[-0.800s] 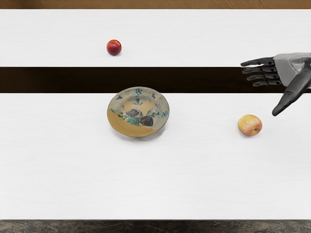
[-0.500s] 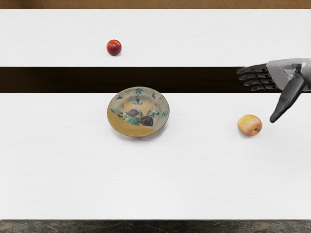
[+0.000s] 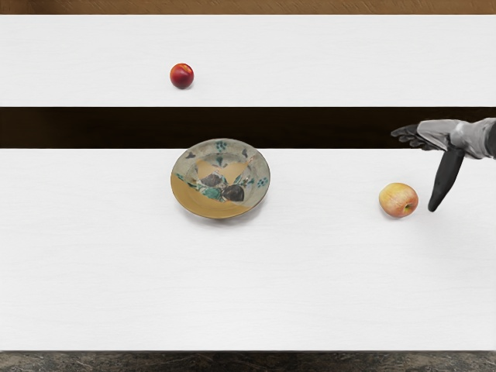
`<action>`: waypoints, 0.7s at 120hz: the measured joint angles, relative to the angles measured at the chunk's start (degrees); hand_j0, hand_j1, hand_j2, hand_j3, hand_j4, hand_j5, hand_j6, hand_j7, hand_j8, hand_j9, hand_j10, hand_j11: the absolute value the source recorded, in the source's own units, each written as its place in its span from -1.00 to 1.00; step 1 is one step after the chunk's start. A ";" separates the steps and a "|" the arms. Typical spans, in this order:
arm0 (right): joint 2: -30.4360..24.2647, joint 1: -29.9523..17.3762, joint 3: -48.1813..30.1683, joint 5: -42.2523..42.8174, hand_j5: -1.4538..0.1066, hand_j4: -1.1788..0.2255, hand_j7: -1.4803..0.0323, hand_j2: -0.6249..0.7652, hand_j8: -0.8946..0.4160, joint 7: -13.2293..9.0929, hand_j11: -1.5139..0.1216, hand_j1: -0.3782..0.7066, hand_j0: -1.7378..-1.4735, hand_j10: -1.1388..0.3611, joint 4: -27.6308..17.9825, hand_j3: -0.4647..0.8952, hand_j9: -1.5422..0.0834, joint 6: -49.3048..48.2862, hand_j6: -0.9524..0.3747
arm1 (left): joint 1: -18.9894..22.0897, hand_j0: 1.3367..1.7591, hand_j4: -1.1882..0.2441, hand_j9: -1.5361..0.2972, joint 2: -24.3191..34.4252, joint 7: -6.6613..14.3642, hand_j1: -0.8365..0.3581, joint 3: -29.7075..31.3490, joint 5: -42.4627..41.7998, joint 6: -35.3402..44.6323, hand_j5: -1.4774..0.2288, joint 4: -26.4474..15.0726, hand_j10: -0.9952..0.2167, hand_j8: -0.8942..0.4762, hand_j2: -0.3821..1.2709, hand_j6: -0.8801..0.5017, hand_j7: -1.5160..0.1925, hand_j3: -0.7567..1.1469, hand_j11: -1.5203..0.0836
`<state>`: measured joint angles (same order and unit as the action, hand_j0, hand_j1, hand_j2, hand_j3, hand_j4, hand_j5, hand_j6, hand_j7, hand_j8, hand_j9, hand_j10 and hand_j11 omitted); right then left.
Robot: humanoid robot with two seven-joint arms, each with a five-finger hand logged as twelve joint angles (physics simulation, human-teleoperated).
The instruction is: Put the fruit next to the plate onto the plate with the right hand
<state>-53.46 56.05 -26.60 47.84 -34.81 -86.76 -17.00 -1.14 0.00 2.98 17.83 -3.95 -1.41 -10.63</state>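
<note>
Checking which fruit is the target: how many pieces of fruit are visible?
2. A yellow-red apple lies on the near table right of the plate, beside the right hand. A red fruit sits on the far table. None appears hidden.

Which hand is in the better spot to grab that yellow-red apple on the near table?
The right hand. It hangs open just to the right of the apple, thumb pointing down beside it, not touching. The left arm is nowhere in view.

Glossy, seemingly ceramic plate on matt white table.
</note>
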 joint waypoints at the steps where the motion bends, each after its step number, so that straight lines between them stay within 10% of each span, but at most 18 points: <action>1: 0.10 -0.17 0.08 0.18 0.79 0.61 0.88 -0.11 0.29 -0.01 0.78 -0.85 -0.40 0.45 -0.04 -0.32 0.83 0.43 0.36 | 0.00 0.52 0.34 0.35 0.00 0.00 0.52 0.00 0.00 0.00 0.38 0.00 0.26 -0.03 -0.48 -0.06 0.42 -0.21 0.52; 84: 6.64 -9.71 2.26 12.34 0.62 0.46 0.71 -0.14 0.13 0.50 0.62 -0.63 -0.40 0.32 1.08 -0.32 0.66 17.78 0.20 | 0.00 0.52 0.34 0.35 0.00 0.00 0.52 0.00 0.00 0.00 0.38 0.00 0.26 -0.03 -0.48 -0.06 0.42 -0.21 0.52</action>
<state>-46.82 46.34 -24.34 60.18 -34.31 -85.68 0.78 -1.14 0.00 2.99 17.83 -3.95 -1.41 -10.63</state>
